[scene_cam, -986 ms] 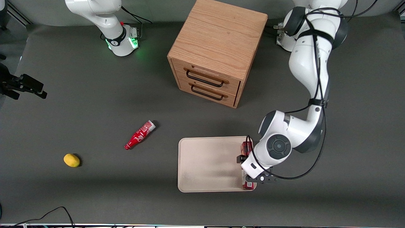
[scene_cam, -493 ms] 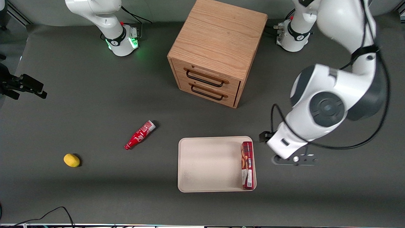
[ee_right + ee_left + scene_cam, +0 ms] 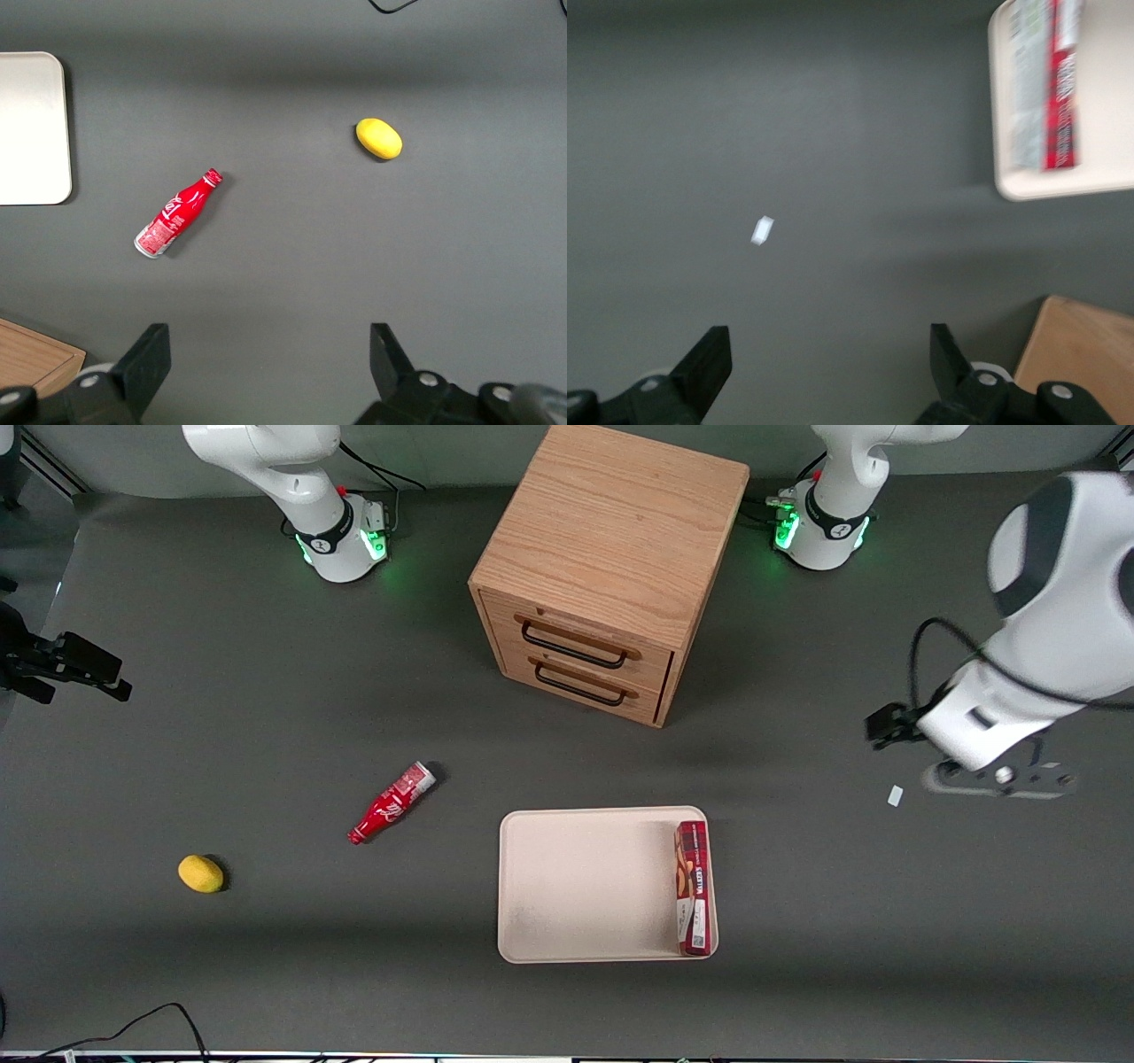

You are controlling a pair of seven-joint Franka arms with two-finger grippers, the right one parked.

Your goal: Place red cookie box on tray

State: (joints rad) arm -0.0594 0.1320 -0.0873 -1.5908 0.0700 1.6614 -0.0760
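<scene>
Claw (image 3: 997, 779) risen off sideways, fingers spread, empty, red cookie box (image 3: 693, 887) on tray (image 3: 585, 886), well apart.

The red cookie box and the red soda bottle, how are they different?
The red cookie box is long and flat-sided, while the red soda bottle is round with a thin neck. The box lies on the tray along one rim; the bottle lies on the bare table, toward the parked arm's end. Both are red and lying down. The open claw hovers away from both, holding nothing.
</scene>
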